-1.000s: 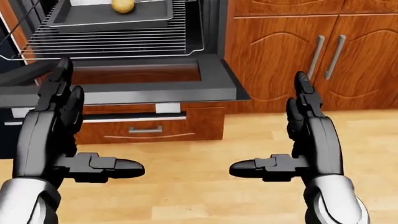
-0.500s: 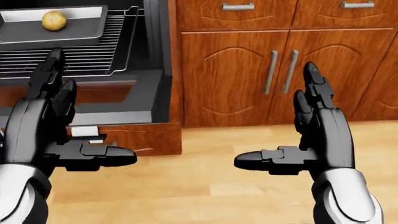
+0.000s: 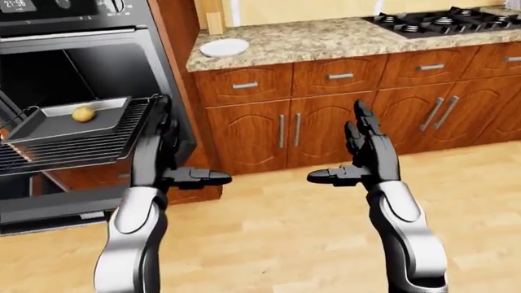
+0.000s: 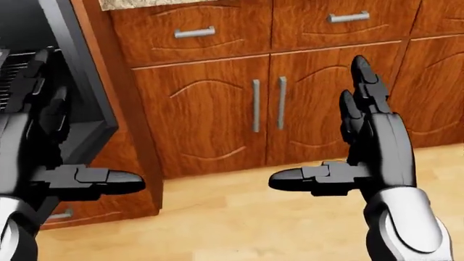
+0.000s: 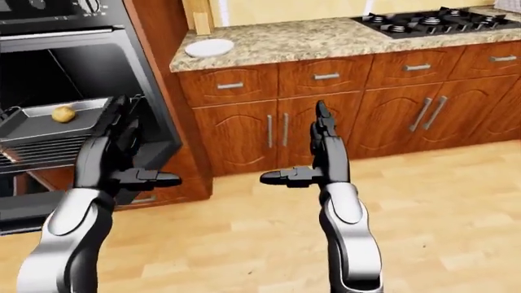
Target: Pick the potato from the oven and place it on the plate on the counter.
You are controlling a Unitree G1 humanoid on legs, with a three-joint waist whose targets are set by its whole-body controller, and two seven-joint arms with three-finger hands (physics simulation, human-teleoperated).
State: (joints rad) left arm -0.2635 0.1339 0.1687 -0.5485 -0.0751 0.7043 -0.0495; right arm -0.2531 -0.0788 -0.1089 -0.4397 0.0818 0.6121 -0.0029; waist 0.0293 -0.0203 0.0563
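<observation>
Resting left of the open, empty left hand [image 3: 167, 165], potato [image 3: 83, 113] lies on tray [image 3: 49, 125].

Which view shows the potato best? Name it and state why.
The left-eye view: the potato sits unobstructed on the tray on the pulled-out oven rack. The right-eye view shows it too, smaller and nearer the left edge. The head view misses it, showing mostly cabinets, floor and both hands.
</observation>
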